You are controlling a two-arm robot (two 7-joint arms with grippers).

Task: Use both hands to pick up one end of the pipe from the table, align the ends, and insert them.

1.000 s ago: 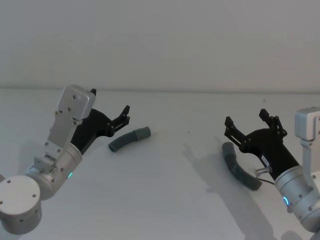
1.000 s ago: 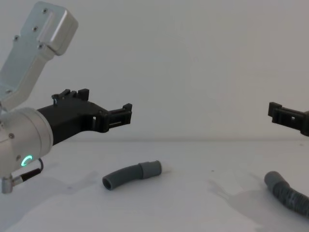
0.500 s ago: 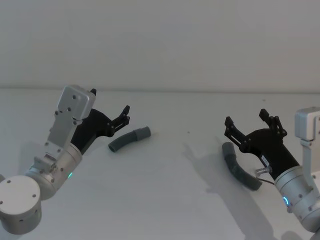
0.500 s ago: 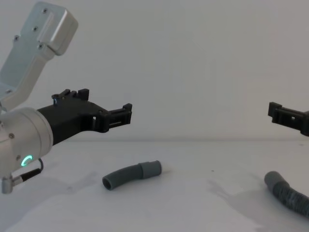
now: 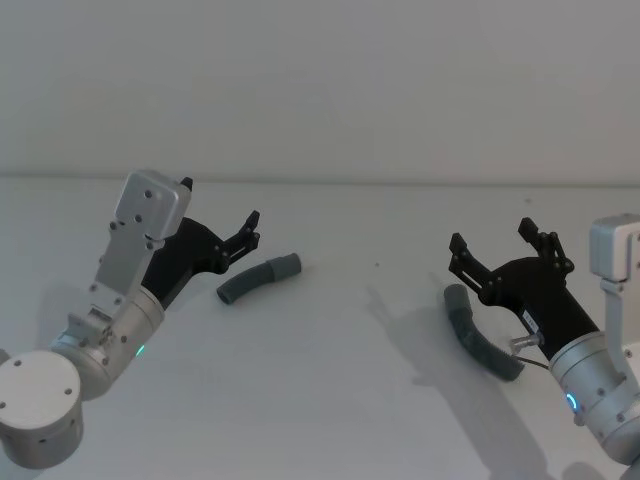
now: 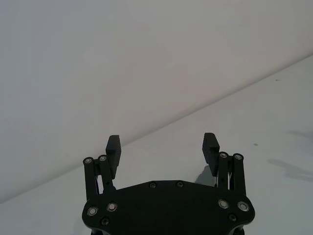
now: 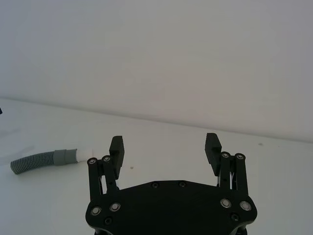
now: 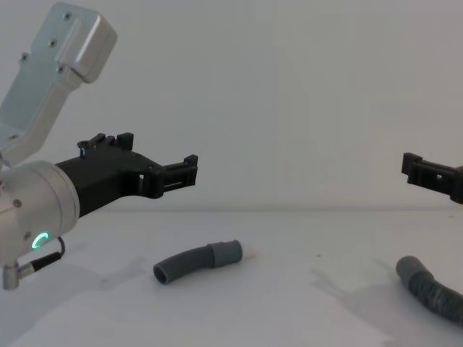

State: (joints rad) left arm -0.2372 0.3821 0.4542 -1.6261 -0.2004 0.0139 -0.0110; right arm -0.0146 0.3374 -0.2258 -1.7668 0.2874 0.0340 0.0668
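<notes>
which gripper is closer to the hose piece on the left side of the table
Left. The left gripper hovers open just above and left of that hose piece; the right gripper is far across the table, over the other hose piece.

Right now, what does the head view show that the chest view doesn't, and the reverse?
Head view alone: the right claw whole, fingers spread, and the right hose piece nearly end to end on the table. Chest view alone: height. The left claw hangs well above the table, higher than the left hose piece, and that piece's open left end shows. Both: the left hose piece lying flat, smooth cuff toward the robot's right, and neither claw touching a hose piece.
</notes>
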